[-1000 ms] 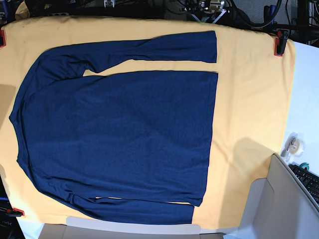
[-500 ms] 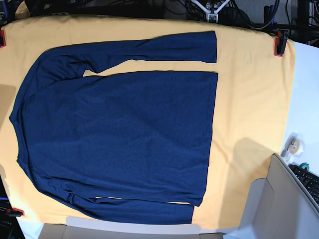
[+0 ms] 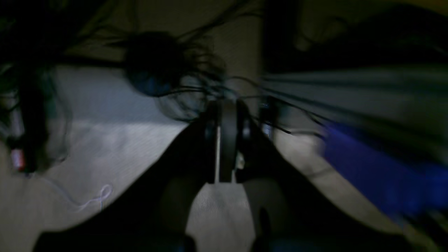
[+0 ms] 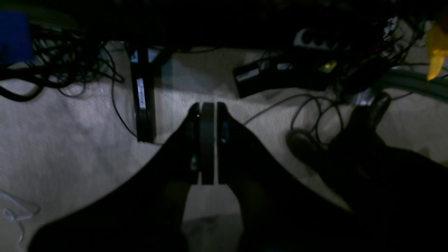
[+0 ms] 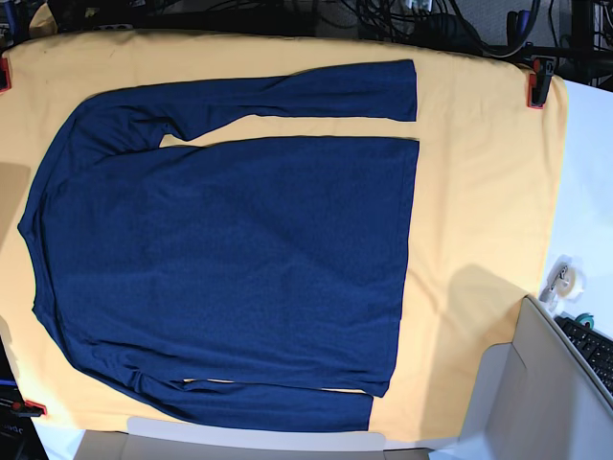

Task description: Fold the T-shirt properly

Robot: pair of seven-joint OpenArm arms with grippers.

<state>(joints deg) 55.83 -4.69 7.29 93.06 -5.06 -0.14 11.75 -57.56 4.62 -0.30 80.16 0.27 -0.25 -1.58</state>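
We see the T-shirt (image 5: 230,259) flat, thin, probably limp; grip a sleeve cuff. Left end effector (image 3: 224,140) and right end effector (image 4: 207,140) are apart, empty.

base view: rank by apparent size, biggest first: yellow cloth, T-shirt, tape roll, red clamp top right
1. yellow cloth
2. T-shirt, covers most of the cloth
3./4. tape roll and red clamp: both small and look about alike, so no ranking between them.

Left wrist view motion-blurred, dim
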